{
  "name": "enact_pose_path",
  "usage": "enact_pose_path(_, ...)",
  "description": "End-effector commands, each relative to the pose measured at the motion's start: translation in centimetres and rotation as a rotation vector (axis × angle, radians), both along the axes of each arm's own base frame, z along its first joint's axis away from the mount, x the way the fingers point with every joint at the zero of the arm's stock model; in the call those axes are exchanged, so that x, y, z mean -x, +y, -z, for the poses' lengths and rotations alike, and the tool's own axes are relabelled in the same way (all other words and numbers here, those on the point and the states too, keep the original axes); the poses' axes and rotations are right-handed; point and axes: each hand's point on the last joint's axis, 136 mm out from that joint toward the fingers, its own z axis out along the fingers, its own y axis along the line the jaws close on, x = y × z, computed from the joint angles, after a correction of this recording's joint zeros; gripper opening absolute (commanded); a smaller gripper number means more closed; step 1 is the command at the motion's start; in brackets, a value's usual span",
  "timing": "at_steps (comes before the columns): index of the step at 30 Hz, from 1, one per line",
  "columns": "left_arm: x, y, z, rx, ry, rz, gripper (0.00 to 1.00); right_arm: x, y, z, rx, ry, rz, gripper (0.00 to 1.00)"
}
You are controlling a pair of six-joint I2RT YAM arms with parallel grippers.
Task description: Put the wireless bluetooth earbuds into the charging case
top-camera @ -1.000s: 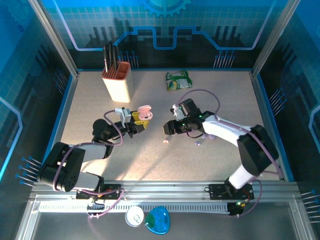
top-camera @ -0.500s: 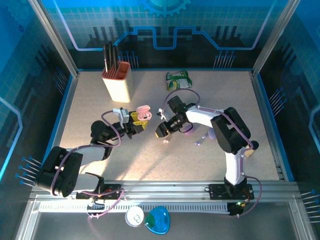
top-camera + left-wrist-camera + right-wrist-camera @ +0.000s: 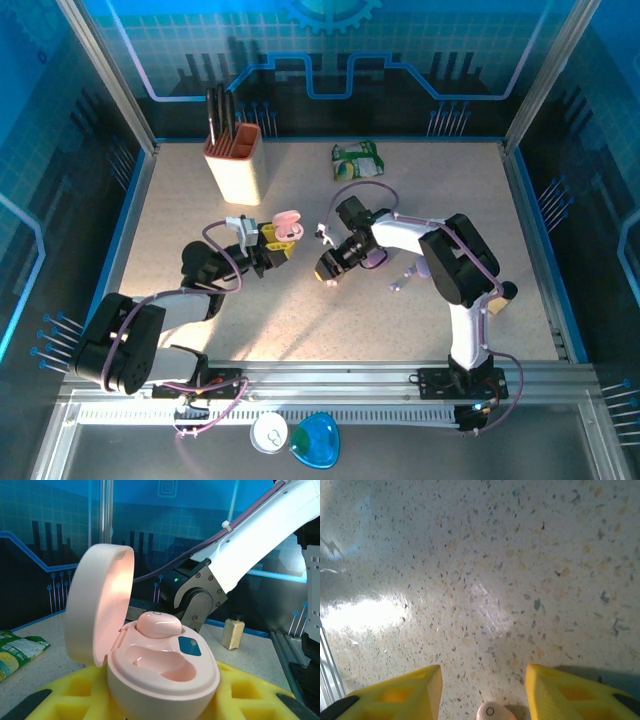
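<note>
Right gripper (image 3: 482, 692), fingers apart, hangs over a loose earbud (image 3: 490, 712) right of the open pink charging case (image 3: 165, 677); left gripper (image 3: 276, 246) clamps that case, another earbud (image 3: 159, 624) seated inside.

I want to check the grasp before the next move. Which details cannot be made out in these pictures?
- Right wrist: the pink earbud is cut off by the bottom edge, so its pose is unclear.
- Left wrist: the pink charging case hides where the left pincer touches it.
- Top external: the small pale pieces beside the right arm are too small to name.
</note>
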Motion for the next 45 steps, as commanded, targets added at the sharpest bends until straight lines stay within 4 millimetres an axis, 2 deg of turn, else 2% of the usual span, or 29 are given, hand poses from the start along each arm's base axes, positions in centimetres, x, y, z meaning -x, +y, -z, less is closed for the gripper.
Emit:
enact_pose_path(1,0.6,0.0,0.0,-0.001,-0.013,0.024,0.25,2.2,-0.7,-0.2,0.026,0.044,-0.021,0.48)
enact_pose_path(10,0.5,-0.1,0.2,-0.003,-0.006,0.023,0.25,3.1,-1.0,-0.3,0.046,0.043,-0.035,0.47)
enact_pose_path(16,0.4,-0.1,0.2,-0.003,-0.005,0.024,0.25,3.3,-1.4,0.5,0.072,0.048,-0.029,0.45)
enact_pose_path(24,0.4,-0.1,0.3,-0.004,-0.005,0.023,0.25,3.0,-1.6,1.2,0.102,0.045,-0.023,0.35)
enact_pose_path(31,0.2,0.0,0.5,-0.007,-0.004,0.011,0.25,3.4,-1.6,1.0,0.101,0.05,-0.039,0.31)
enact_pose_path(38,0.0,0.0,0.6,-0.009,-0.003,0.007,0.25,3.1,-1.7,1.1,0.112,0.036,-0.028,0.24)
enact_pose_path(45,-0.8,0.4,1.0,-0.013,-0.009,-0.049,0.25,1.9,-1.8,0.0,0.116,-0.031,0.026,0.21)
